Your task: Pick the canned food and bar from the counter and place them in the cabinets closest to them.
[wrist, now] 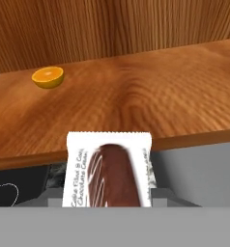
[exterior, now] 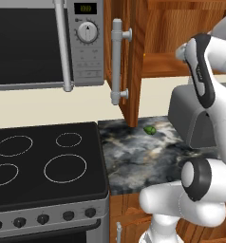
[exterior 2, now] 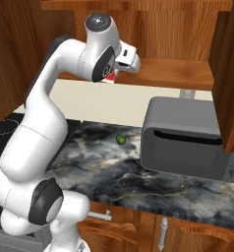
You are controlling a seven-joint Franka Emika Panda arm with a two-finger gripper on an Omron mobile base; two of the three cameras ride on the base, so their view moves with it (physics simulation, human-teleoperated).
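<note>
The white-wrapped chocolate bar [wrist: 108,170] sat clamped in the gripper [exterior 2: 110,77], its fingertips hidden behind the packet, at the front edge of the open reddish-brown wooden cabinet's shelf [wrist: 136,96]; a halved orange [wrist: 48,76] lay further in.

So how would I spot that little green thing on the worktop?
Find the dark marbled counter between the black stove top and the grey toaster. Near its back, by the wall, sits the small green round fruit, alone and touching nothing, the only green thing on the stone.
</note>
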